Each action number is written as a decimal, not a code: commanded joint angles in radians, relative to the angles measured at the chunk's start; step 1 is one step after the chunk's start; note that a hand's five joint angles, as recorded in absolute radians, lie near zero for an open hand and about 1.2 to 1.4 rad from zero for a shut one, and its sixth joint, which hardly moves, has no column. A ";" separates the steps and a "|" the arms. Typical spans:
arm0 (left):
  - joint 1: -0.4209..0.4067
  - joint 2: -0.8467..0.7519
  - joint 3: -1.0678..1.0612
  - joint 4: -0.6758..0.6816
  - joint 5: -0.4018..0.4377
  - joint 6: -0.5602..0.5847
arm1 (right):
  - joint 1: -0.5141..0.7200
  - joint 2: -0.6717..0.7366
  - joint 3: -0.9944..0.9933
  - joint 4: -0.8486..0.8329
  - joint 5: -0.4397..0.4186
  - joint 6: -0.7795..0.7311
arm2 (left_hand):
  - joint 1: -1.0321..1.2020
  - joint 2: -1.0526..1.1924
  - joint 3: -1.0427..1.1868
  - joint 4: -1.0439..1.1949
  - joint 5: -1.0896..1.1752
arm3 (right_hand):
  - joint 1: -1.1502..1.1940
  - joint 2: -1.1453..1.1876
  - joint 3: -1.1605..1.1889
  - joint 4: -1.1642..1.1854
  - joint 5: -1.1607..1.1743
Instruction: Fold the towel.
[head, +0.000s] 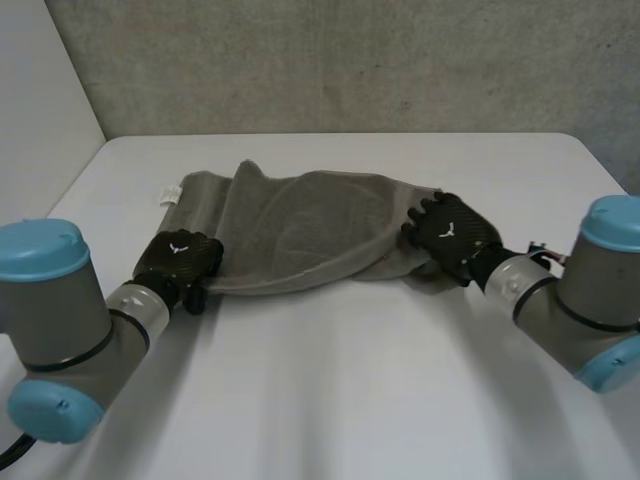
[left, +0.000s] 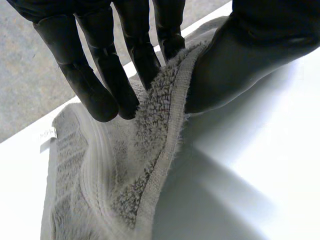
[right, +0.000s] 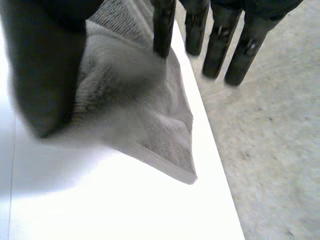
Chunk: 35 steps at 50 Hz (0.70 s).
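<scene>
One grey towel (head: 310, 230) is lying bunched across the far half of the white table (head: 350, 390), stretching sideways between both hands. Its middle is sagging in loose folds, and its near edge is running fairly straight from hand to hand. A small white label (head: 168, 193) is sticking out at the towel's far-left corner.

Left hand (head: 180, 258) is sitting at the near-left end of the towel. In the left wrist view the thumb (left: 240, 65) is pressing the hemmed edge against a straight finger, so it is pinching cloth. The other fingers (left: 95, 85) are pointing straight out over the towel's top face. The pinched edge is riding up off the table there, with shadow under it.

Right hand (head: 450, 232) is sitting on the towel's right end. In the right wrist view the cloth is passing between the thumb (right: 45, 65) and one finger (right: 164, 25) that is touching its top, so it is gripping the towel too. The remaining fingers are hanging straight, clear of the cloth. One towel corner is showing below the fingertips, near the table's edge.

Both arms are coming in from the near side, the left arm (head: 70, 330) low at the near-left and the right arm (head: 580, 300) at the near-right. A grey speckled surface (head: 350, 60) is showing beyond the table's far edge.
</scene>
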 joint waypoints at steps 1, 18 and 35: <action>-0.015 0.126 -0.059 0.000 0.000 0.007 | -0.018 -0.145 0.033 0.082 0.013 0.125 | -0.052 -0.122 -0.162 -0.129 -0.262 | -0.157 -0.124 -0.141 -0.145 -0.113; -0.012 0.180 -0.131 0.009 -0.001 0.010 | -0.015 -0.133 -0.163 0.425 0.043 0.763 | -0.096 -0.166 -0.206 -0.173 -0.306 | -0.157 -0.124 -0.141 -0.145 -0.113; 0.006 0.177 -0.096 0.003 -0.001 0.004 | -0.021 -0.119 0.021 0.420 0.090 0.610 | -0.078 -0.148 -0.189 -0.156 -0.289 | -0.118 -0.084 -0.101 -0.105 -0.074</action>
